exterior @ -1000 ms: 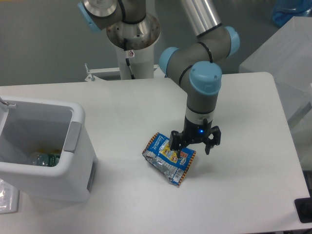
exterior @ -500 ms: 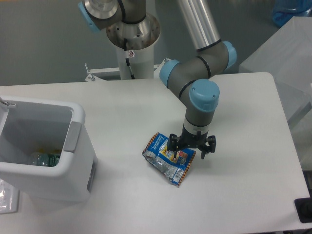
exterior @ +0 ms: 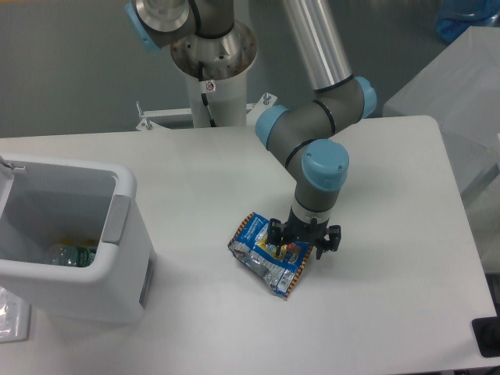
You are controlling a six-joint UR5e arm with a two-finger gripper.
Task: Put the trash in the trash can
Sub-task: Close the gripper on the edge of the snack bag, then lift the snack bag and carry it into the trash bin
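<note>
Two pieces of trash show on this white table (exterior: pixel 391 297). One is a snack bag (exterior: pixel 268 254) of crinkled blue foil with orange edges, lying flat near the middle of the tabletop; its surface is creased and shiny, silver where the foil catches the light, with a bright printed panel in yellow and red whose writing is too small to read. The other is a clear plastic bottle (exterior: pixel 69 255), already lying at the bottom of the trash can (exterior: pixel 117 234), with a green label showing through the crumpled plastic; no words on it can be made out.

The trash can is a white rectangular plastic bin with a thick rounded rim and a grey panel set into the side that faces the bag. It stands at the left edge of the table, well apart from the bag.

The arm's smooth grey tubes and pale blue joint caps bend down over the bag, and the black claw (exterior: pixel 301 244) sits low at the bag's right end, its fingers spread to either side of the orange edge there. The fingers look parted and not pinched together, but whether the pads already touch or press the foil cannot be told from this view. The bag lies on the table, not lifted.
</note>
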